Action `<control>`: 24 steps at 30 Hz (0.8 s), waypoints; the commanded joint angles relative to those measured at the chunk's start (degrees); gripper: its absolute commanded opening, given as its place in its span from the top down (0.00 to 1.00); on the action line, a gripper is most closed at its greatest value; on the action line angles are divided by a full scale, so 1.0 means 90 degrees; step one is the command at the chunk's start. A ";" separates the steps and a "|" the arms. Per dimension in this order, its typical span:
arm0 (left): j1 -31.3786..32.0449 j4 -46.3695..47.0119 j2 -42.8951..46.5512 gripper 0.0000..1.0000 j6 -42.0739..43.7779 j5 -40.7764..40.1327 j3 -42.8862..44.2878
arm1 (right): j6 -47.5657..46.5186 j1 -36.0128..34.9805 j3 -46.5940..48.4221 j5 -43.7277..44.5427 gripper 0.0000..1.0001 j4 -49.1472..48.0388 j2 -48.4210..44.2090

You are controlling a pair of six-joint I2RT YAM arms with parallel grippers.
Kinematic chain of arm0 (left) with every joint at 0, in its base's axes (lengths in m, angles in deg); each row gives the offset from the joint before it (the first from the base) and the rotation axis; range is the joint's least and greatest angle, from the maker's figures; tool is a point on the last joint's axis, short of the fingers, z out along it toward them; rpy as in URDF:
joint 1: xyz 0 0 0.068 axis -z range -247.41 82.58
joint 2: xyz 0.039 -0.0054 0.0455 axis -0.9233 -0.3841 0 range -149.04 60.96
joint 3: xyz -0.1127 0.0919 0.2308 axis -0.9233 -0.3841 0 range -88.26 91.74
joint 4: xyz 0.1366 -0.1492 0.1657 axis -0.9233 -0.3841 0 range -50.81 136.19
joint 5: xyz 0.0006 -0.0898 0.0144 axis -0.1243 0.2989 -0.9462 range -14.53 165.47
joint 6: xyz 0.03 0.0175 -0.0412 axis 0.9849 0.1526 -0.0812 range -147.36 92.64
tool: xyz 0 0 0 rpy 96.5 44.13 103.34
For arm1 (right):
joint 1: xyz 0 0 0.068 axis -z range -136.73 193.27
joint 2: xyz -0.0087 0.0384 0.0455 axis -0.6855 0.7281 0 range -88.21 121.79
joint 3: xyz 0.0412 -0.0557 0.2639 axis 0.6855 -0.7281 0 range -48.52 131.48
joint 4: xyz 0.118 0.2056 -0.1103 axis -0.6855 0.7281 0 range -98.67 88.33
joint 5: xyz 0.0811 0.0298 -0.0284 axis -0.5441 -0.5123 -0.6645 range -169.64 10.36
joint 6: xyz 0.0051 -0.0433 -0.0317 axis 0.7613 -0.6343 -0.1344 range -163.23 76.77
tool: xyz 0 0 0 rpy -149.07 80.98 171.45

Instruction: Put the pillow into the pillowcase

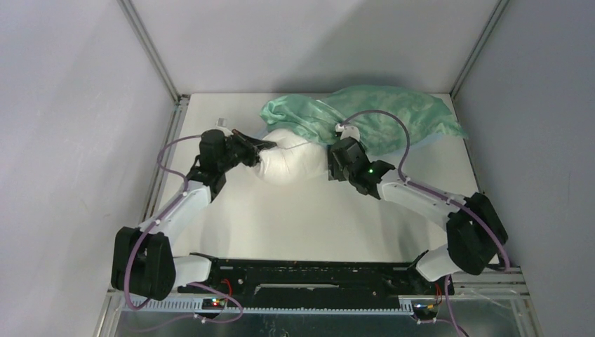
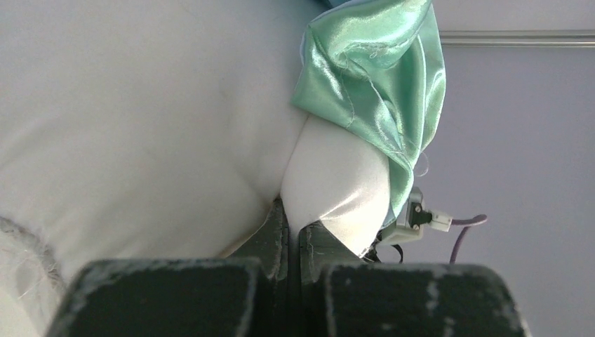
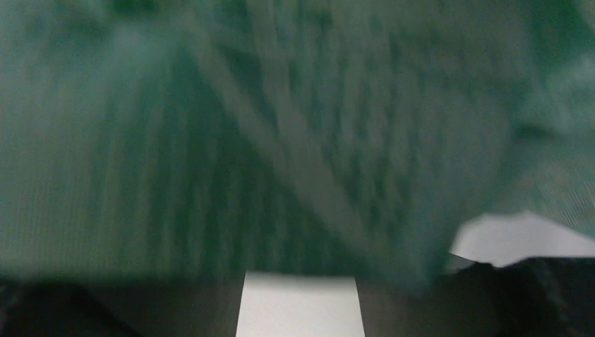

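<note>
The off-white pillow lies mid-table, its far end tucked under the rim of the light green-blue pillowcase, which is bunched at the back right. My left gripper is shut on the pillow's left corner. In the left wrist view its jaws pinch a fold of pillow fabric, with the pillowcase draped just beyond. My right gripper is at the pillowcase rim by the pillow's right side. In the right wrist view blurred green pillowcase cloth covers the fingertips. The fingers stand apart with white showing between them.
The white table is enclosed by grey walls left, back and right. A small white part of my left gripper shows near the back left. The black arm-base rail runs along the near edge.
</note>
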 commanded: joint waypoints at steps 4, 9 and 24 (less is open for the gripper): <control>-0.0112 -0.0520 -0.0041 1.00 0.0236 -0.0363 0.0455 | -0.0120 0.0199 0.0347 0.0476 0.32 -0.1681 0.0569; -0.0115 -0.0845 0.0054 1.00 0.0472 -0.0480 0.0647 | -0.0509 0.0173 0.1028 0.1334 0.69 -0.1062 0.0760; -0.0111 -0.1747 0.0299 1.00 0.1404 -0.0419 0.0858 | -0.1274 -0.0993 0.5945 0.1373 1.00 0.3894 0.0387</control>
